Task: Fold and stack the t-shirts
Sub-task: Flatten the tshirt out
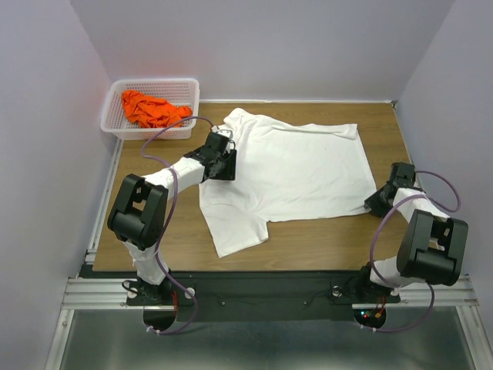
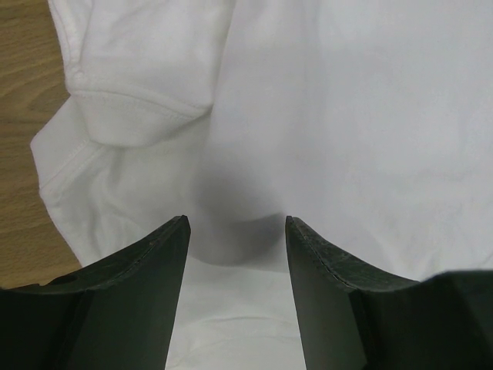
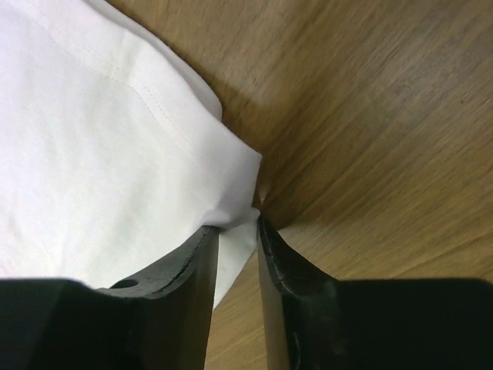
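- Pinching a corner of the white shirt [image 1: 300, 166], the right tool [image 3: 237, 221] is the nearest thing, on the right side of the desk [image 1: 331, 239]. Its two fingers sit tight on each side of the cloth, so the corner looks gripped.
- A bit farther in, the left tool [image 2: 237, 218] hangs over the other side of the white shirt, close by a sleeve [image 2: 139, 108]. Its fingers are wide apart and hold nothing.
- The white shirt lies spread out flat in the middle of the desk. It does not look folded yet.
- Farthest back, at the left corner, the orange shirt [image 1: 152, 109] sits in a heap inside a white basket [image 1: 113, 116].
- So I think the job is only at its start. Both shirts need folding, and no stack is made.
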You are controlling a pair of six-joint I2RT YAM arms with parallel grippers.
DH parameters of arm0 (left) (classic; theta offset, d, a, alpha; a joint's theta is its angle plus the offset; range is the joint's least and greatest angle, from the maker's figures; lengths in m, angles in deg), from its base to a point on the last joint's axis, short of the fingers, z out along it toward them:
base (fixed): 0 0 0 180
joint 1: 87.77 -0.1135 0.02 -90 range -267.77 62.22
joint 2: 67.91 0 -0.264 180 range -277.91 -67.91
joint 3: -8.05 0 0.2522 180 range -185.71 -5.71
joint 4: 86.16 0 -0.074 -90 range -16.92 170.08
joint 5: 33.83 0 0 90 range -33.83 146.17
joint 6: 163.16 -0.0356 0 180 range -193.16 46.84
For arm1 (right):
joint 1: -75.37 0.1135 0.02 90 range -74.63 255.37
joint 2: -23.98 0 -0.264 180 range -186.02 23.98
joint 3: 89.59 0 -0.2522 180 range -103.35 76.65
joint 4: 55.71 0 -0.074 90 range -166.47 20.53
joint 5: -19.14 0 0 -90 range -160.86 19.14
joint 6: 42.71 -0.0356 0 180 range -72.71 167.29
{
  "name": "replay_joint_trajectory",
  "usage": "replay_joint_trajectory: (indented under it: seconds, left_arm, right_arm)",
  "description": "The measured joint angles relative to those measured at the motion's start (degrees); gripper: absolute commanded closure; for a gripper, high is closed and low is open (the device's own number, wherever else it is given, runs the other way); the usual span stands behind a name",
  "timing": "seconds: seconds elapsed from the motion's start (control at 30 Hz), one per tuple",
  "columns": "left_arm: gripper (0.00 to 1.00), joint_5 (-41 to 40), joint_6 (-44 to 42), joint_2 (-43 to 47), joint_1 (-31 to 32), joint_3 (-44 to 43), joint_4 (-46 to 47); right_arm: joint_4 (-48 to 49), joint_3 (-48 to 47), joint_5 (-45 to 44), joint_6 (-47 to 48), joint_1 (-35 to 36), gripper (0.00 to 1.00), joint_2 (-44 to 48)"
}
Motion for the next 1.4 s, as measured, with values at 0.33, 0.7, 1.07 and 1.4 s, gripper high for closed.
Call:
replay_joint_trajectory:
  seconds: [0.33, 0.7, 1.07, 1.4]
  left_arm:
    - [0.36, -0.2, -0.2, 0.1, 0.0, 0.0, 0.0]
    - [0.36, -0.8, -0.5, 0.1, 0.0, 0.0, 0.0]
    - [0.36, -1.0, -0.6, 0.1, -0.4, 0.0, -0.1]
    - [0.36, -1.4, -0.5, 0.4, -0.5, 0.5, -0.1]
  right_arm:
    - [1.4, -0.2, -0.2, 2.6, 0.0, 0.99, -1.2]
    - [-10.7, -9.3, -8.2, 6.8, 0.0, 0.84, 3.6]
    - [-21.8, -9.8, -7.2, 6.1, 0.0, 0.51, 6.8]
    - [-16.4, -12.4, -2.5, 6.3, 0.0, 0.59, 1.4]
